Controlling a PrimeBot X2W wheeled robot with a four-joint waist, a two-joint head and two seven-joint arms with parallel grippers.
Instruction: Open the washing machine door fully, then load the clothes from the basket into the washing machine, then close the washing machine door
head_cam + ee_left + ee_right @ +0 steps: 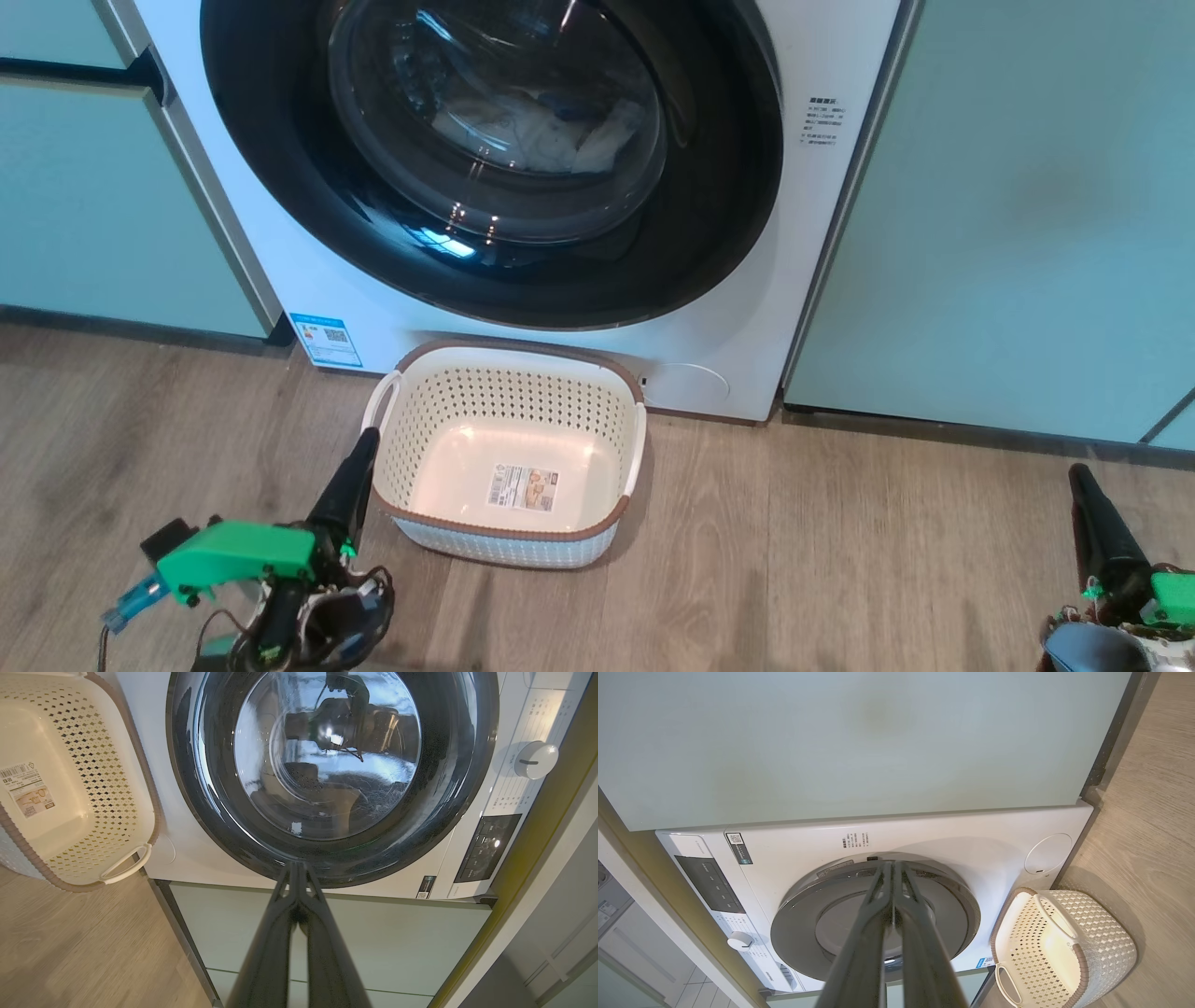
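One large round washing machine door [490, 154], glossy black with a clear bulging glass bowl at its centre, sits shut against the front of the white washing machine [840, 233]. Behind the glass, inside the machine, lie the clothes [546, 131]: soft, pale, crumpled fabric with a darker blue patch. A small blue sticker [325, 340] marks the machine's lower left corner, and a round flap [686, 385] is set low on its right.

On the floor directly in front of the machine, below the door, stands the basket [504, 401]: rectangular cream plastic with rounded corners, diamond-perforated walls, a brown rim and white side handles. A paper label [523, 487] lies on its smooth inner bottom.

The left end effector [371, 435] hangs in front of the machine's lower left, its two long dark fingers pressed together and holding nothing, the tip just beside the basket's left handle; whether it touches is unclear. The right end effector [1078, 471] is off beyond the machine's right side, fingers likewise pressed together and empty.

Smooth mint green cabinets [1027, 205] flank the machine on both sides. The floor [840, 560] is pale wood-grain planking.
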